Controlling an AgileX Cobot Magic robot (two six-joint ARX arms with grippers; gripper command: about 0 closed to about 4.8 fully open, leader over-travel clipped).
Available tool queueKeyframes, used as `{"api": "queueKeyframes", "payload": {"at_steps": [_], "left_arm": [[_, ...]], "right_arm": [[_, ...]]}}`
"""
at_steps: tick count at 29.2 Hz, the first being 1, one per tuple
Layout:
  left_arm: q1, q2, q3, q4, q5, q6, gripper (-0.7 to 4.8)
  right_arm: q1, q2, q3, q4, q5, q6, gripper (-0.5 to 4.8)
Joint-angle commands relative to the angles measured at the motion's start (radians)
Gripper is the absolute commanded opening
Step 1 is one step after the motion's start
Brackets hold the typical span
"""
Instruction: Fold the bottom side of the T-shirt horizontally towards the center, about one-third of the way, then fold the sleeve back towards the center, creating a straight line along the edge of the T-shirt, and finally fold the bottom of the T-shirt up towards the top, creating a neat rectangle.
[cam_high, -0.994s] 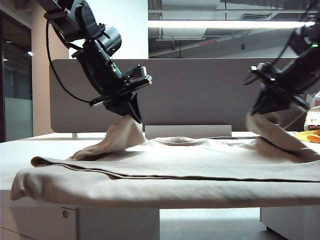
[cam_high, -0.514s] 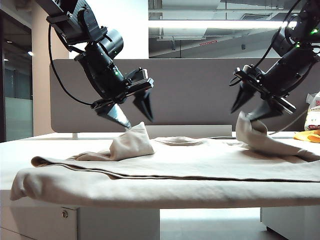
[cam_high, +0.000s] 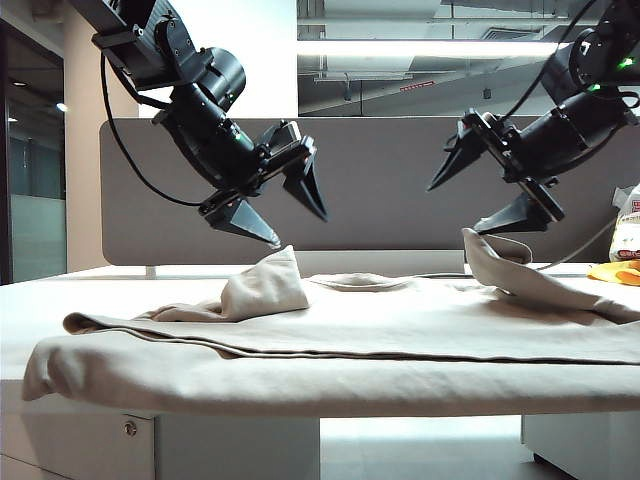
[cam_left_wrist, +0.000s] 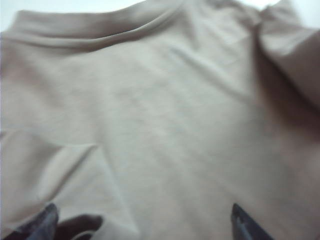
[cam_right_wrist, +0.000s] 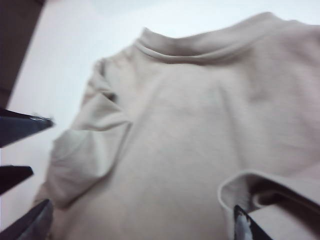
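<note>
- Where it lies spread across the counter, the T-shirt runs its long axis side to side in the exterior view, one long edge already folded inward.
- The left pincer hangs released above a raised flap of cloth, nothing in it.
- The right pincer gapes empty over another raised fold; each arm is nearest its own end.

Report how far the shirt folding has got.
Done: the T-shirt lies across the table with one long fold laid over it, and both sleeves have been dropped toward the middle. In hand: nothing; the left gripper and right gripper hover above the cloth, jaws open and empty. Left: the sleeve folds stand rumpled, and the bottom-to-top fold is not made.
</note>
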Motion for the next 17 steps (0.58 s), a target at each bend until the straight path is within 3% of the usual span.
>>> {"api": "queueKeyframes", "payload": {"at_steps": [1, 12, 14, 15, 17], "left_arm": [[-0.001, -0.004, 0.002, 0.008, 0.013, -0.024, 4.79], [-0.001, -0.005, 0.002, 0.008, 0.013, -0.024, 4.79], [-0.001, -0.004, 0.002, 0.008, 0.013, -0.024, 4.79], [-0.001, -0.004, 0.002, 0.008, 0.013, -0.024, 4.79], [-0.001, -0.005, 0.002, 0.006, 0.013, -0.024, 4.79]], "right_arm": [[0.013, -0.009, 0.002, 0.004, -0.033, 0.064, 4.79], [0.040, -0.013, 0.004, 0.024, -0.077, 0.094, 4.70], [0.047, -0.015, 0.004, 0.019, -0.061, 0.101, 3.61], [0.054, -0.014, 0.004, -0.006, -0.053, 0.105, 2.69], [0.056, -0.010, 0.004, -0.062, -0.006, 0.108, 1.99]]}}
